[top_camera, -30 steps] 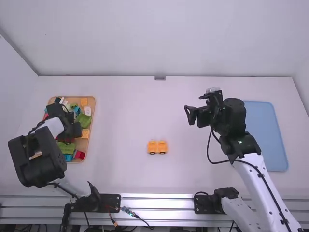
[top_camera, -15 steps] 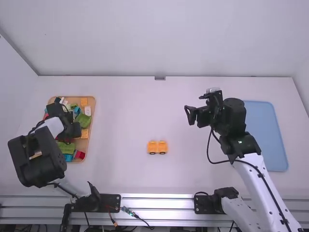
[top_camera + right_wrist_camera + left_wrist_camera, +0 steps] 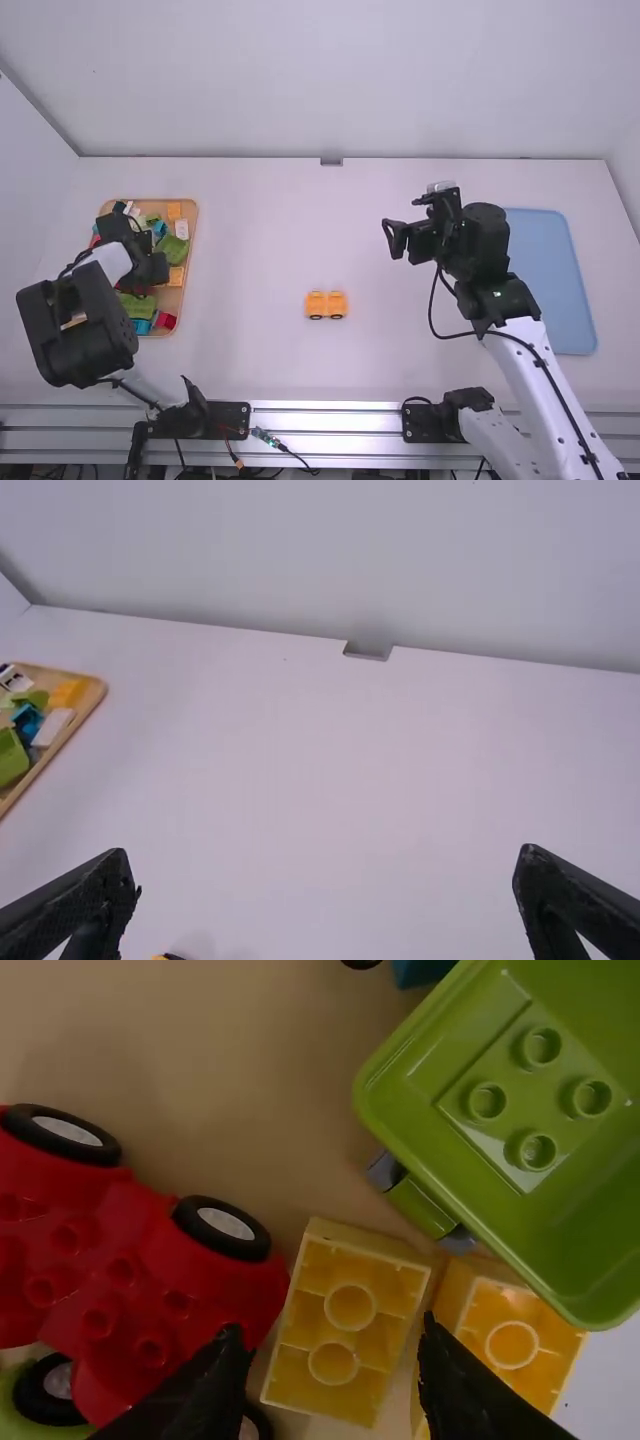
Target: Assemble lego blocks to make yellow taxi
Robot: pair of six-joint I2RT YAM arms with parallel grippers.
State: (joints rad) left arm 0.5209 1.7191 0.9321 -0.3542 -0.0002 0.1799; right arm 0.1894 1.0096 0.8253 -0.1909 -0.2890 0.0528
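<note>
My left gripper (image 3: 150, 270) is over the wooden tray at the far left. In the left wrist view, my left gripper (image 3: 335, 1345) is open, its fingers on either side of a yellow block (image 3: 350, 1310) with its hollow underside facing up; a second yellow block (image 3: 510, 1345) lies beside the right finger. An orange-yellow wheeled base (image 3: 327, 305) stands alone at the table's middle. My right gripper (image 3: 392, 240) is above the table, right of and beyond that base. In the right wrist view, my right gripper (image 3: 325, 880) is open with nothing between its fingers.
The wooden tray (image 3: 192, 208) also holds a red wheeled piece (image 3: 120, 1270), a green tub-shaped piece (image 3: 500, 1110) and other loose blocks. A blue tray (image 3: 565, 290) lies at the right, partly behind the right arm.
</note>
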